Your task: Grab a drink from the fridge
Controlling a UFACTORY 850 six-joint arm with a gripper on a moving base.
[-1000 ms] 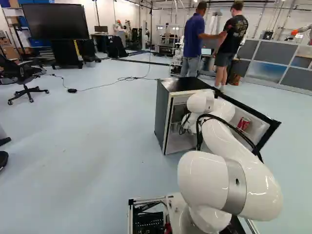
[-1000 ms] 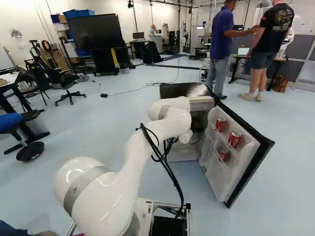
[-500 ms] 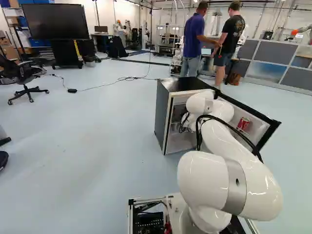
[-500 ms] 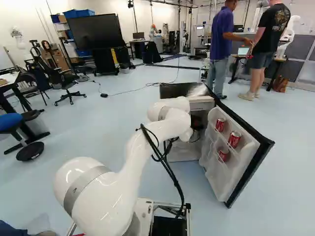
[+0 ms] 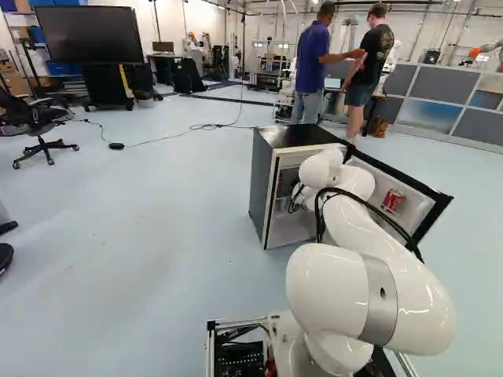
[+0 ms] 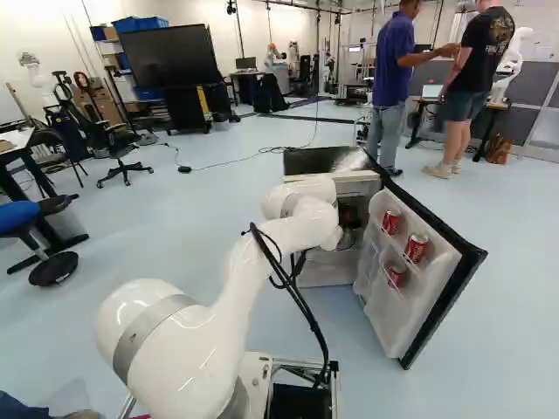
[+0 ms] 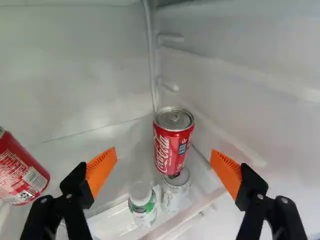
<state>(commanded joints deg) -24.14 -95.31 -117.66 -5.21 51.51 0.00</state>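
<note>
In the wrist view my gripper [image 7: 164, 151] stands open inside the fridge, its orange pads wide apart with nothing held between them. Ahead of the gap, by the inner corner, is an upright red can [image 7: 172, 142]. A silver can [image 7: 175, 194] shows directly below it, seemingly underneath. Beside that is a small white-capped bottle [image 7: 143, 204] with a green label. Another red can [image 7: 21, 172] appears tilted, outside one finger. The fridge [image 5: 266, 188] has its door open; the arm hides the gripper in both base views.
The open door [image 6: 410, 279] angles out beside the arm, with several red cans [image 6: 416, 248] on its shelves. A fridge wall [image 7: 260, 100] rises close past one finger. A clear shelf with a pale front edge [image 7: 185, 215] lies under the bottle and silver can.
The arm's wrist end has shifted slightly toward the left in the base views and a little higher in the right one. The base and fridge have stayed in place.
</note>
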